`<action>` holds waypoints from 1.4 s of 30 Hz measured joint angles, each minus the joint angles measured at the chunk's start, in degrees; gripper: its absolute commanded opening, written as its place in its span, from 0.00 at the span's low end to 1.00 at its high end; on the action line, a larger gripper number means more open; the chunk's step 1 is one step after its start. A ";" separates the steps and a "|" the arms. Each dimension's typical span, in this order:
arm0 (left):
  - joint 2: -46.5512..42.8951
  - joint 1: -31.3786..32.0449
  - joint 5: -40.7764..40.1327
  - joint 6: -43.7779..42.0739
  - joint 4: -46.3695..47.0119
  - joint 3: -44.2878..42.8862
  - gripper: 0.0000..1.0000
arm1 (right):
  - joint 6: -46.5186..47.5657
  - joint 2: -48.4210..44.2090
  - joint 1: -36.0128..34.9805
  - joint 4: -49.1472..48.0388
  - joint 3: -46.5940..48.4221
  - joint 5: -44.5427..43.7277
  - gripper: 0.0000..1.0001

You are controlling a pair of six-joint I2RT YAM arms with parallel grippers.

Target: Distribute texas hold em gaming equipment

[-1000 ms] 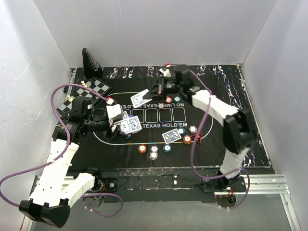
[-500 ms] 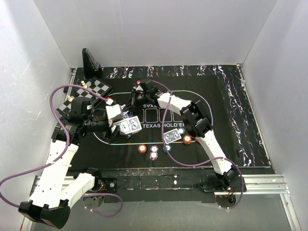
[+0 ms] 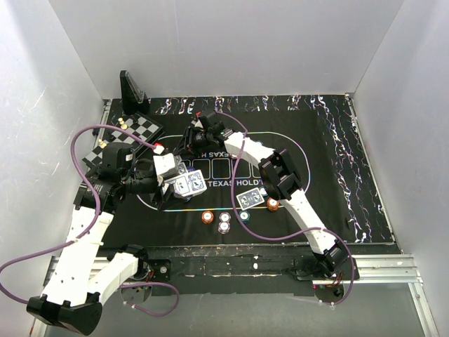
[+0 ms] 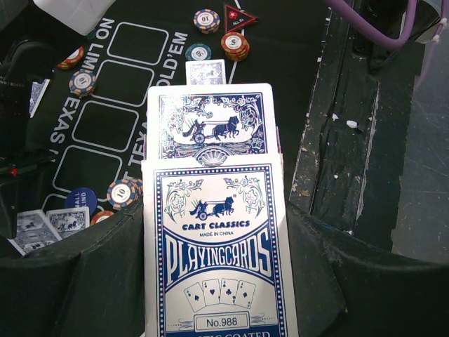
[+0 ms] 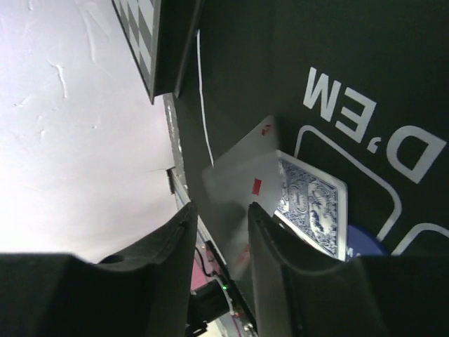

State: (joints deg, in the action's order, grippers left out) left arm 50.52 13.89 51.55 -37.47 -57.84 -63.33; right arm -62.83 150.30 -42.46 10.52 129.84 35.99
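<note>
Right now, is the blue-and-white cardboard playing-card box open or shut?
Open: a blue-patterned card pokes out the top of the blue-and-white cardboard playing-card box.

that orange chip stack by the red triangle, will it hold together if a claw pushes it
Probably not: the orange chip stack looks like several loose discs piled up, so a side push likely slides the top ones off. Lying flat, they seem unlikely to roll. The black mat looks cloth-like, so they may drag rather than glide.
</note>
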 measured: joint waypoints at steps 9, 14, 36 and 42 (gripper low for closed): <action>-0.57 0.00 0.00 0.04 -0.17 0.11 0.13 | 2.16 0.07 0.04 2.43 -1.05 -0.44 0.80; -0.83 0.00 -0.02 0.07 -0.39 0.20 0.13 | 3.82 -0.39 0.39 4.48 -2.34 -0.50 0.84; -0.96 0.00 -0.09 0.17 -0.35 1.14 0.13 | 7.61 -40.57 5.68 0.70 -30.95 2.12 0.90; -0.92 0.00 -0.07 -0.02 -0.35 1.16 0.13 | 4.61 -56.94 4.92 -9.29 -48.76 4.37 0.91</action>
State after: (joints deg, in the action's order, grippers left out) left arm 49.60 13.89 51.48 -37.50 -58.19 -62.17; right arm -58.22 93.36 -37.54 1.23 81.08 40.36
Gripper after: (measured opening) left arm 0.654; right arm 0.899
